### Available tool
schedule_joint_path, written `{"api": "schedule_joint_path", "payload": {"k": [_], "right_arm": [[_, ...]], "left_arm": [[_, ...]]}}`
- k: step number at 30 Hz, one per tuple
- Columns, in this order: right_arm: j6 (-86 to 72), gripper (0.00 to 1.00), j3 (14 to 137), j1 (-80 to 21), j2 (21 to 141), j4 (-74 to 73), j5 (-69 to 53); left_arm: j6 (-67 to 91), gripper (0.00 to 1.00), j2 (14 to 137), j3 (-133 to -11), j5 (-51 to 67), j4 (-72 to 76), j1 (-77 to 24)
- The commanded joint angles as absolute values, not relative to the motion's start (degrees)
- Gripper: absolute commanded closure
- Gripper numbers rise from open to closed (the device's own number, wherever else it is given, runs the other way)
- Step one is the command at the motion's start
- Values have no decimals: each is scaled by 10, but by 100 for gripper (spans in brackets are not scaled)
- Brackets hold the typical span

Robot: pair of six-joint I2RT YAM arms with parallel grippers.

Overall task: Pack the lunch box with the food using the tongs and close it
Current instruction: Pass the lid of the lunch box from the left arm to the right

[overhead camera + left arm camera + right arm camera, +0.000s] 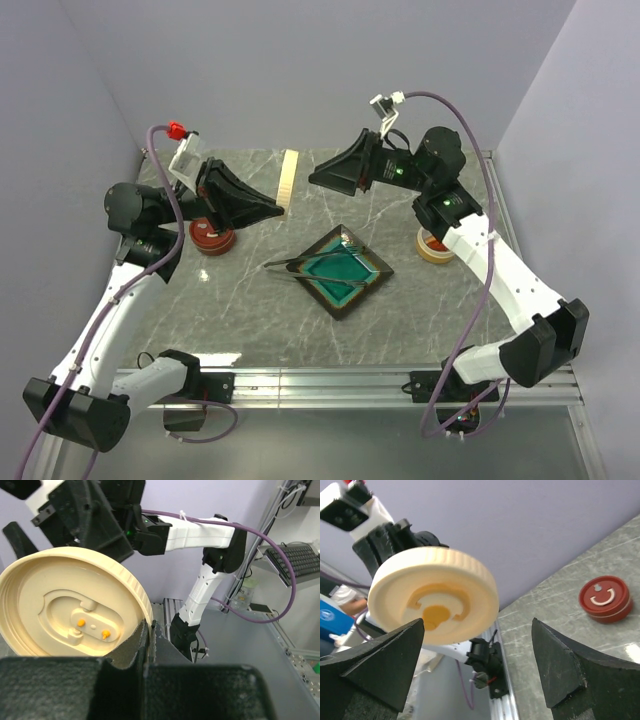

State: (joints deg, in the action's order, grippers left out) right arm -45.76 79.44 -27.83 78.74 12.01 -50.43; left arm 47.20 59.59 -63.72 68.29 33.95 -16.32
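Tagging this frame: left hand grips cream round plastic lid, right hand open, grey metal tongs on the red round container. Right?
No: top external view shows the grey metal tongs lying across the teal square dish, not on the red round container. Left hand gripping the cream round plastic lid and right hand open both hold.

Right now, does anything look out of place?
Yes: the cream lid is pinched by its rim in the left gripper, held on edge in mid-air, while the tongs lie untouched across the green dish.
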Motion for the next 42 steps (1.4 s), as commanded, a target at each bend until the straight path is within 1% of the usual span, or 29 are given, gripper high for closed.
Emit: {"api": "schedule_joint_path", "payload": {"k": [1, 5, 7, 15, 19, 20, 23, 26, 29, 30, 35, 37, 42], "right_arm": [[-522, 6, 820, -283, 796, 157, -496], [-634, 11, 773, -283, 800, 220, -495], [-677, 11, 759, -284, 799, 247, -495], [-730, 18, 733, -293, 798, 271, -501], [-771, 20, 707, -297, 800, 286, -502], [-778, 22, 701, -298, 801, 291, -500], [-799, 25, 692, -304, 806, 299, -495], [-820, 26, 684, -307, 812, 308, -490], [-863, 26, 666, -306, 815, 346, -487], [-873, 25, 663, -306, 815, 354, -486], [-919, 23, 650, -305, 812, 367, -483], [-925, 23, 655, -306, 812, 360, -483], [-940, 24, 653, -305, 813, 373, -483]], "left_arm": [[434, 100, 589, -647, 704, 337, -172], [383, 100, 589, -653, 716, 295, -181], [351, 100, 589, -662, 722, 264, -185], [245, 100, 584, -678, 726, 186, -190], [167, 100, 585, -700, 729, 100, -193], [139, 100, 585, -704, 730, 89, -195], [103, 99, 586, -712, 734, 58, -200], [70, 99, 584, -714, 737, 32, -206], [13, 99, 581, -716, 733, -1, -207], [-13, 99, 580, -721, 732, -45, -207], [-126, 99, 578, -733, 720, -134, -209], [-148, 100, 579, -736, 717, -166, -210], [-186, 100, 580, -738, 715, -189, -213]]}}
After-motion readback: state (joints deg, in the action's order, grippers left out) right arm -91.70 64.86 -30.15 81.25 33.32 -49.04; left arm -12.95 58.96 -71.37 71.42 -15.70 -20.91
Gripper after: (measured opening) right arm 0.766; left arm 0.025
